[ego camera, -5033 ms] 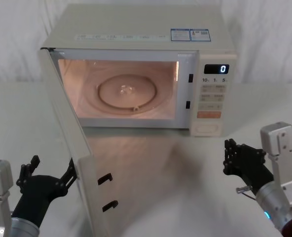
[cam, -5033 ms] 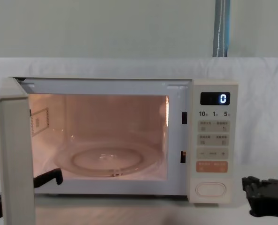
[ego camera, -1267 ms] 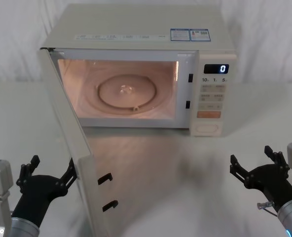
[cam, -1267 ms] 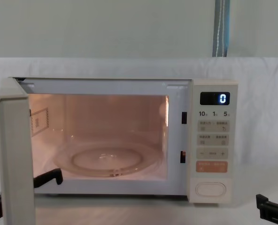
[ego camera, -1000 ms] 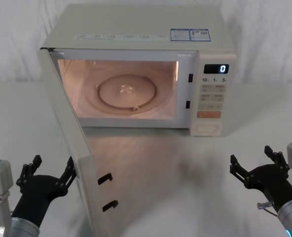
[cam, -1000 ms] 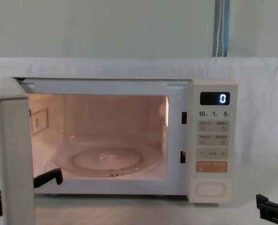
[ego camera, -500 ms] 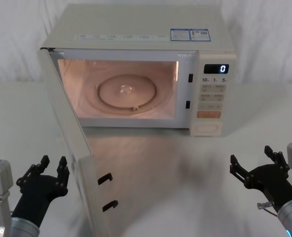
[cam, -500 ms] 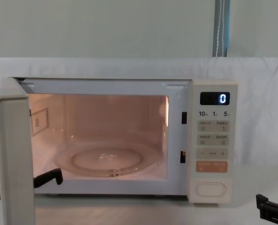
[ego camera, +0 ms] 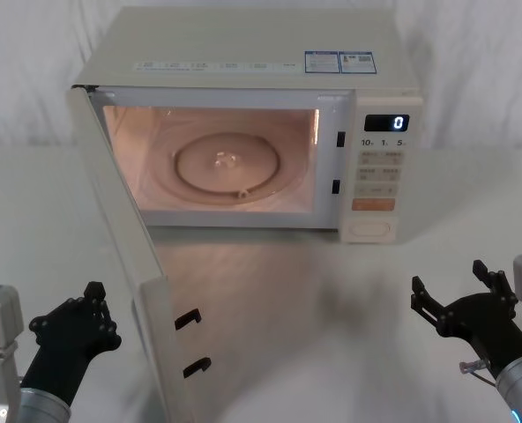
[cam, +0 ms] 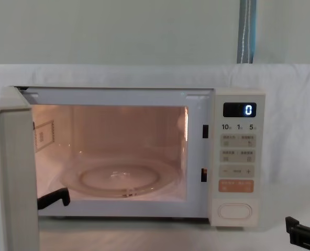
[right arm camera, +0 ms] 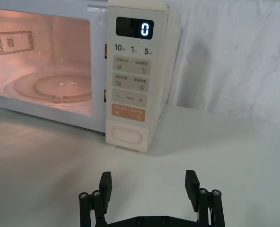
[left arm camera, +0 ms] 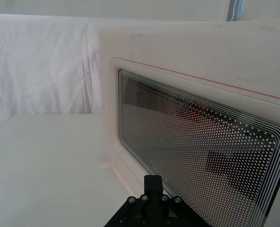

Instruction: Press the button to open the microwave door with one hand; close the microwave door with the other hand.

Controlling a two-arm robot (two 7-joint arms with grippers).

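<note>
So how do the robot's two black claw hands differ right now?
The left black claw hand has its fingers shut, while the right black claw hand has them spread open. The left waits beside the swung-open cream-white microwave door; the right sits back from the cream oval button. Both touch nothing.

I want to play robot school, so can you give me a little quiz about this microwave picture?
1. True or false: the cream-white microwave door with its dark glass window is shut.
2. What number glows on the black digital display?
3. Which has its fingers spread apart? A: the left black claw gripper. B: the right black claw gripper.

Key: 1 false, it stands open; 2 zero; 3 B.
</note>
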